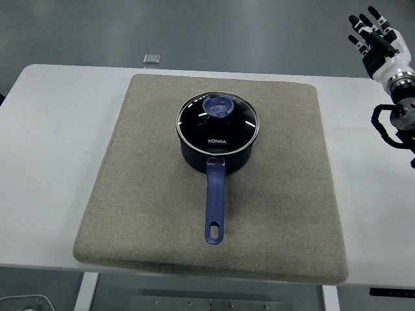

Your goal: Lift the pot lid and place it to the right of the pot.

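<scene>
1. The white surface carried a grey mat.
2. The pot sat mid-mat, its blue handle toward the near edge.
3. The pot lid rested on the pot, its knob untouched.
4. My right hand was raised at the far right, well apart from the lid, fingers spread, holding nothing.

Right hand: white palm shell, black fingers with pale bands at the joints. White cuff at the wrist, then a grey metal ring. Below it the forearm is black, with a round grey joint and an open black bracket frame. Left arm not seen.
</scene>
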Robot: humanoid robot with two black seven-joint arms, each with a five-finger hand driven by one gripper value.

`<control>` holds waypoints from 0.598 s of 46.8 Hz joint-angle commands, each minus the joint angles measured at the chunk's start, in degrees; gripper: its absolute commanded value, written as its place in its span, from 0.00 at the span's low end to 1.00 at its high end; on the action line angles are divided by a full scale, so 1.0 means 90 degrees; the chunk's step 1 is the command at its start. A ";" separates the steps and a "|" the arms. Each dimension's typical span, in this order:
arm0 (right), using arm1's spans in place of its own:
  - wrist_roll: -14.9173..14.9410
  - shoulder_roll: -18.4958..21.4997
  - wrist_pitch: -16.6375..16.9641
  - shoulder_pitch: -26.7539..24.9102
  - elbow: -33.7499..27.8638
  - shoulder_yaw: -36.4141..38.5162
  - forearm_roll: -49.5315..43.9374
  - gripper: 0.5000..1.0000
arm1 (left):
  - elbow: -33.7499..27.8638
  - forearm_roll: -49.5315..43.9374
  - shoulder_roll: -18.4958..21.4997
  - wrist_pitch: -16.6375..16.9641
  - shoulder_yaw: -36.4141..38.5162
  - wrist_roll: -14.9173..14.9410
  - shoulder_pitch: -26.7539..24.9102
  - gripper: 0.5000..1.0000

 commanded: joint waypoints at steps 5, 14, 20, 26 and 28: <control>0.0000 -0.0026 0.0000 0.0004 -0.0005 -0.0012 -0.0495 0.80 | -0.0003 0.0000 0.0000 -0.0001 0.0004 0.0000 0.0000 1.00; 0.0000 -0.0153 0.0010 0.0053 0.0004 -0.0002 -0.0671 0.81 | -0.0003 0.0000 0.0000 -0.0001 0.0004 0.0000 0.0000 1.00; -0.0019 -0.0240 0.0098 0.0092 0.0004 -0.0041 -0.0798 0.81 | -0.0003 0.0000 0.0000 -0.0001 0.0004 0.0000 0.0000 1.00; -0.0039 -0.0299 0.0370 0.0151 0.0004 -0.0041 -0.1188 0.80 | -0.0003 0.0000 0.0000 -0.0001 0.0004 0.0000 0.0000 1.00; -0.0019 -0.0357 0.0595 0.0151 0.0004 -0.0041 -0.1354 0.81 | -0.0003 0.0000 0.0000 -0.0001 0.0004 0.0000 0.0000 1.00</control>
